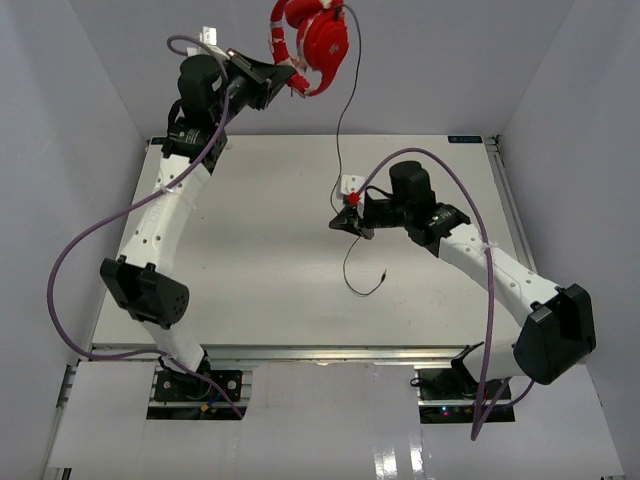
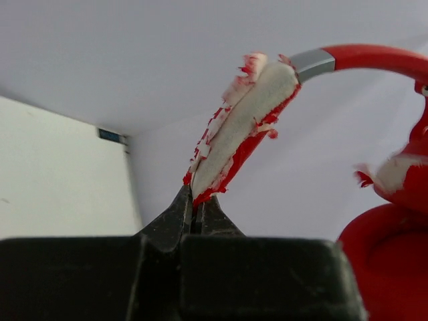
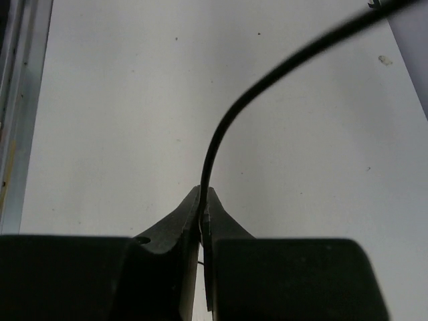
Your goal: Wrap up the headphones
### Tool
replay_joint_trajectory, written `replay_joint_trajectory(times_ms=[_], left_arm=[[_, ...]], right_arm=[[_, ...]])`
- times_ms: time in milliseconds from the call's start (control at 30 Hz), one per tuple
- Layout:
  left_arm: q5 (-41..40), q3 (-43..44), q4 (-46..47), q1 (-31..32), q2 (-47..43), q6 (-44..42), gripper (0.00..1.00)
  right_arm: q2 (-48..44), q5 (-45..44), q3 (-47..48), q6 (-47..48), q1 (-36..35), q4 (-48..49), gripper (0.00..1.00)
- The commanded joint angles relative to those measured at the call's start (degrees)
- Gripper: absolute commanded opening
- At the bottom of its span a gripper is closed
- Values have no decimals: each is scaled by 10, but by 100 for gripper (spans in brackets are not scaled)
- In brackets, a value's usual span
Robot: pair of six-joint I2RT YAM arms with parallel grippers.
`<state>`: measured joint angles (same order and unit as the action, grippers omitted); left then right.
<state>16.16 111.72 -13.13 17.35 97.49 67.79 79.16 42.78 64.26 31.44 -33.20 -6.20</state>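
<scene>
The red headphones [image 1: 320, 40] hang in the air at the back, above the table's far edge. My left gripper [image 1: 296, 82] is shut on the worn red-and-white headband padding [image 2: 241, 127]; a red ear cup [image 2: 394, 261] shows at the right of the left wrist view. The thin black cable [image 1: 342, 120] runs down from the ear cup to my right gripper [image 1: 342, 224], which is shut on it above the table's middle; the cable [image 3: 267, 80] curves up from the jaws. The loose end loops below, its plug [image 1: 384, 272] lying on the table.
The white table [image 1: 250, 260] is walled by grey panels on the left, back and right. Thick purple cables [image 1: 70, 260] trail along both arms. A small blue label [image 1: 465, 139] sits at the table's far right edge.
</scene>
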Motion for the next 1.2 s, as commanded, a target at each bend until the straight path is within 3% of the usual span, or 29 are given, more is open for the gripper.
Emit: replay_joint_trajectory(times_ms=[0,100,233,467,600,833,967,1167], left_arm=[[-94,152,-142,15,97,-226,0],[-138,153,-182,34,147,-315,0],[-190,132,-223,80,187,-438,0],[-191,11,-228,152,177,-593,0],[-91,-84,-214,170,140,-625,0],[39,-229,-111,170,11,-619,0],[76,-273,-56,170,-53,-574,0],[92,-265,6,170,-106,-490,0]], right_arm=[[8,-290,96,156,-76,-298,8],[30,-454,117,190,-101,-348,8],[14,-654,108,252,-109,-313,8],[32,-677,180,278,-75,-289,8],[40,-652,198,290,-36,-258,8],[22,-538,163,244,73,-201,8],[14,-347,138,161,170,-199,8],[17,-65,68,82,244,-196,8]])
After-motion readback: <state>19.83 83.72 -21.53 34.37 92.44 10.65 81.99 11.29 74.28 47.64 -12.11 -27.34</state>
